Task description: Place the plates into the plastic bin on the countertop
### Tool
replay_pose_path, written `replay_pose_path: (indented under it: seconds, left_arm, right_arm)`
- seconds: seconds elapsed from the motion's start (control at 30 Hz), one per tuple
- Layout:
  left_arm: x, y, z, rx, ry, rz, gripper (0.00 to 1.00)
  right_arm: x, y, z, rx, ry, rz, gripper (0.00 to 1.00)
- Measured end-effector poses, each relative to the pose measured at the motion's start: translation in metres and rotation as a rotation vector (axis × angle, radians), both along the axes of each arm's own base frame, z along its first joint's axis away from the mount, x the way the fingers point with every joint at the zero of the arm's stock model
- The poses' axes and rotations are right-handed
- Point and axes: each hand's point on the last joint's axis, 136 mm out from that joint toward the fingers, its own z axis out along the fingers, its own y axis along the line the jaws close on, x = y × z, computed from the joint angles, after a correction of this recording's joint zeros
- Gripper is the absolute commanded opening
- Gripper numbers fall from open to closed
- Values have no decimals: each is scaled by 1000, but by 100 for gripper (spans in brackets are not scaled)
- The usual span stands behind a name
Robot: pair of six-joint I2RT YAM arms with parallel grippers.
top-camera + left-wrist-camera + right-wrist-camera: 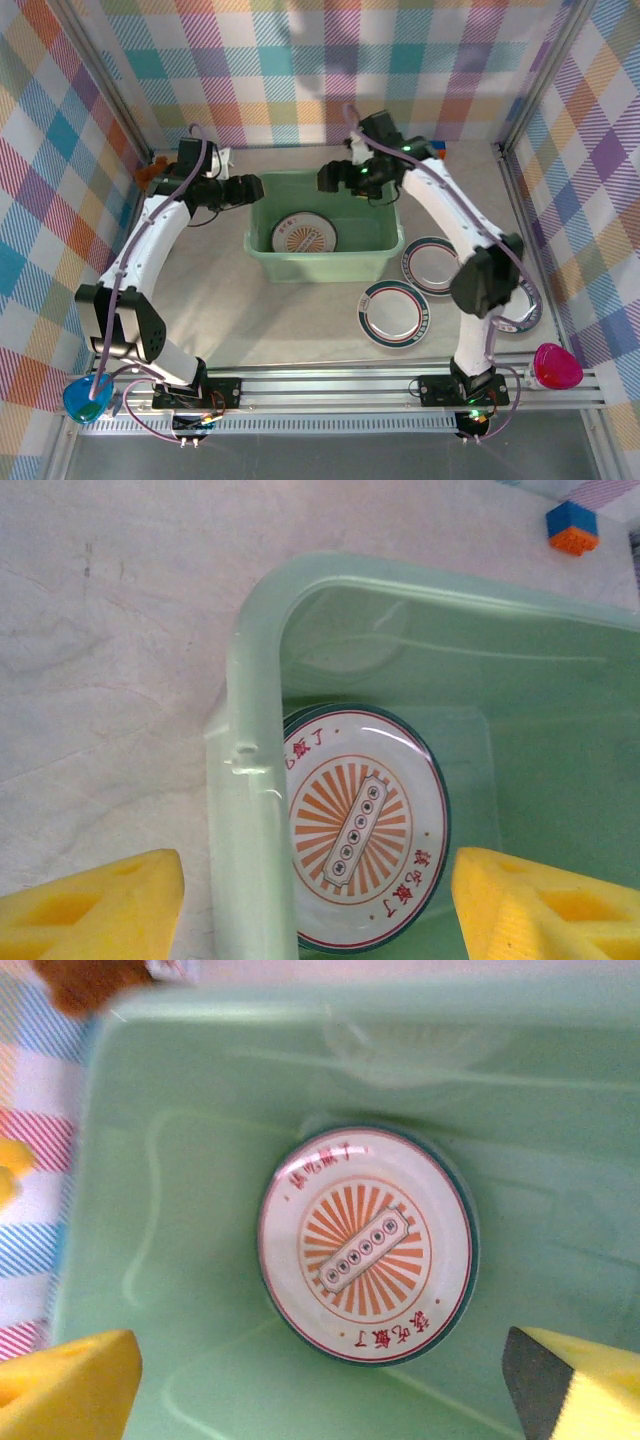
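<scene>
The pale green plastic bin stands mid-countertop. Inside it lies a white plate with an orange sunburst and red lettering; a dark green rim peeks out beneath it. Two green-banded plates lie on the countertop in front of the bin on the right, and a third is partly hidden behind my right arm. My left gripper is open, its yellow fingers either side of the bin's left rim. My right gripper hangs open above the bin's inside, empty.
A pink bowl sits at the front right and a blue bowl at the front left by the rails. A small blue-and-orange block lies behind the bin, and a brown object sits at the far left. Plaid walls enclose the countertop.
</scene>
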Motion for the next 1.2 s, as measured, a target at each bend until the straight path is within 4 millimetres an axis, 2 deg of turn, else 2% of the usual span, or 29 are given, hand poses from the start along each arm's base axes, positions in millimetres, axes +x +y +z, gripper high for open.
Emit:
replay_pose_path:
  seconds: [0.07, 0.2, 0.3, 0.37, 0.43, 0.53, 0.6, 0.73, 1.0, 1.2]
  left_arm:
    - [-3, 0, 11, -7, -30, 3, 71]
    - [-8, 1, 32, -23, -84, 10, 71]
    - [-12, 1, 41, -31, -108, 9, 71]
    - [-14, 0, 44, -36, -113, 5, 71]
    - [-14, -1, 43, -38, -111, 1, 71]
    - [-15, -2, 43, -44, -108, -6, 71]
    - [-15, -3, 43, -45, -107, -7, 71]
    - [-16, -3, 40, -43, -100, -6, 71]
    - [-16, -2, 37, -38, -92, -3, 71]
    - [-16, 0, 36, -26, -93, 0, 72]
  right_arm:
    - [-14, -34, 18, 12, -31, -76, 91]
    - [-49, -108, 15, 13, 11, -267, 84]
    - [-76, -160, -10, 18, 93, -437, 79]
    - [-96, -190, -39, 18, 186, -551, 77]
    - [-114, -208, -71, 9, 289, -632, 75]
    - [-139, -223, -115, -4, 441, -722, 69]
    - [-152, -230, -136, -13, 516, -769, 66]
    - [-167, -240, -159, -50, 578, -825, 67]
    - [-166, -257, -193, -102, 618, -896, 64]
    - [-150, -262, -213, -119, 622, -908, 64]
